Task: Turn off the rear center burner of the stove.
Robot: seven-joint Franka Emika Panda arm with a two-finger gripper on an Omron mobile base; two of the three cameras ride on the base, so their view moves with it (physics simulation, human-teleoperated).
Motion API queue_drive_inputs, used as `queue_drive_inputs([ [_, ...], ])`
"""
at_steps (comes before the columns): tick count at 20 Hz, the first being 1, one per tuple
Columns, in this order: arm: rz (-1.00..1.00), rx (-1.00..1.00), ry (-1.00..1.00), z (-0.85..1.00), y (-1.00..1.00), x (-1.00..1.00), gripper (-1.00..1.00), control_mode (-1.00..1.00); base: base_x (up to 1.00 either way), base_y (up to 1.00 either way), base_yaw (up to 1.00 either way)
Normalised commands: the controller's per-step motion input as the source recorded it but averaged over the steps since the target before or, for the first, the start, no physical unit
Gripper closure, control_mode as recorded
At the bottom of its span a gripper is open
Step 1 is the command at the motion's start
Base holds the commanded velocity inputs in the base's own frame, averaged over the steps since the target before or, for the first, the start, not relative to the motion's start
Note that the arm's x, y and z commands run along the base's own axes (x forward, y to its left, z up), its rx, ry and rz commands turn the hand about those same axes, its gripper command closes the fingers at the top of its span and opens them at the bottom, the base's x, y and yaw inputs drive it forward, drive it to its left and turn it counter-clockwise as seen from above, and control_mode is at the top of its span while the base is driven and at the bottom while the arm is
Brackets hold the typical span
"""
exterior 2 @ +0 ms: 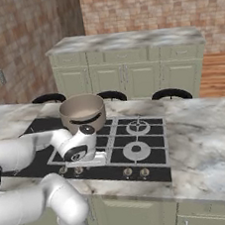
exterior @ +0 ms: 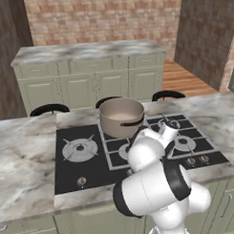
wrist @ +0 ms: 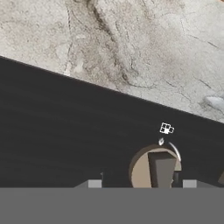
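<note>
Left base view: the stove (exterior: 87,172), a flat black glass cooktop with pale grid grates and round silver burners, is set into a marble counter (exterior: 24,155). A tan pot (exterior: 122,116) stands on its rear centre grate. Small silver knobs line the near edge.

Right base view: the white arm bends low over the stove's near left part, the wrist close above the knob row.

Hand view: the gripper (wrist: 142,183) hovers straight over one knob (wrist: 155,168); its fingers stand apart, one on either side of the knob, gripping nothing.
</note>
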Motion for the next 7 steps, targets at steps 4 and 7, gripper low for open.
queue_drive_inputs([
  [4,-0.96,-0.19,0.14,-0.47,0.00,0.00,1.00,-1.00,0.00,0.00,0.00],
  [7,-0.97,-0.20,0.11,-0.42,0.00,0.00,1.00,-1.00,0.00,0.00,0.00],
])
